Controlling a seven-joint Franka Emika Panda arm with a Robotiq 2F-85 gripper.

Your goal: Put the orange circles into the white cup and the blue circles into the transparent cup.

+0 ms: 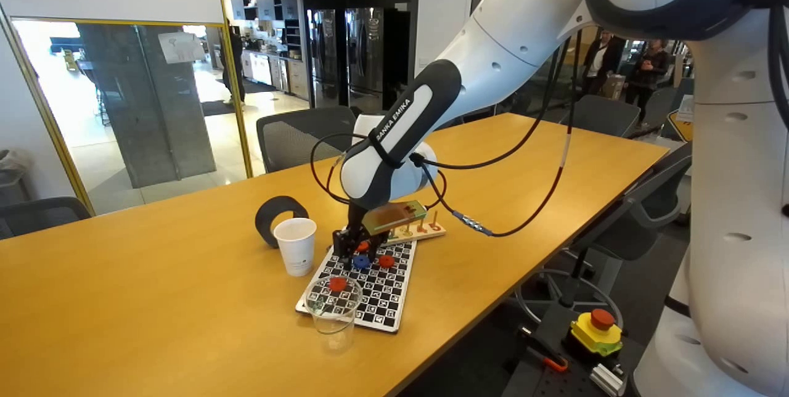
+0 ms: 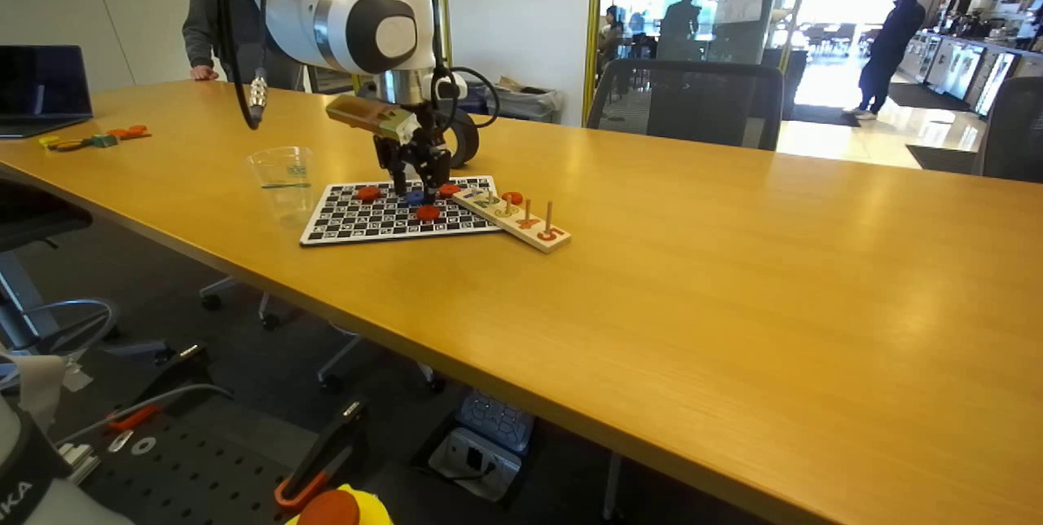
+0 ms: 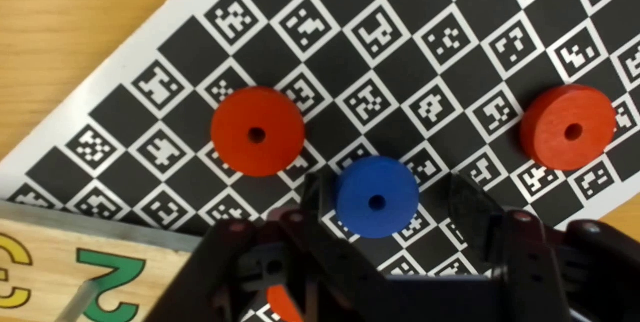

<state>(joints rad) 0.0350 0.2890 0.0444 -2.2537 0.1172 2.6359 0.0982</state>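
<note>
The jaws of the black two-fingered gripper [image 3: 392, 198] are set apart around a flat round blue disc [image 3: 377, 197] pierced by a central hole. The disc is placed nearer to one fingertip, and a clear gap is left at the opposite one; whether the nearer fingertip is touched cannot be told. Beneath the jaws, the disc is supported by a white-edged black-and-white checkered board [image 2: 350, 223]. On that board, a round orange-red disc [image 3: 257, 132] is seen near the closer fingertip, a second orange-red disc [image 3: 570, 127] is set out past the opposite fingertip, and a third orange-red disc [image 3: 282, 307] is partly hidden behind the fingers.

Near the jaws, a corner of the board is overlapped by a pale wooden strip [image 3: 55, 282] with upright pegs and painted numerals; beyond it, a fourth orange-red disc [image 2: 512, 198] is visible.

Farther from the jaws, an upright small white opaque cup [image 1: 296, 252] is stood just beside the board, with a thick dark ring [image 1: 266, 224] close behind it. Well apart from the jaws, an upright transparent cup [image 1: 335, 329] is shown in both exterior views, just past the board's end. All is carried by a yellow-brown wooden table [image 1: 154, 298].
</note>
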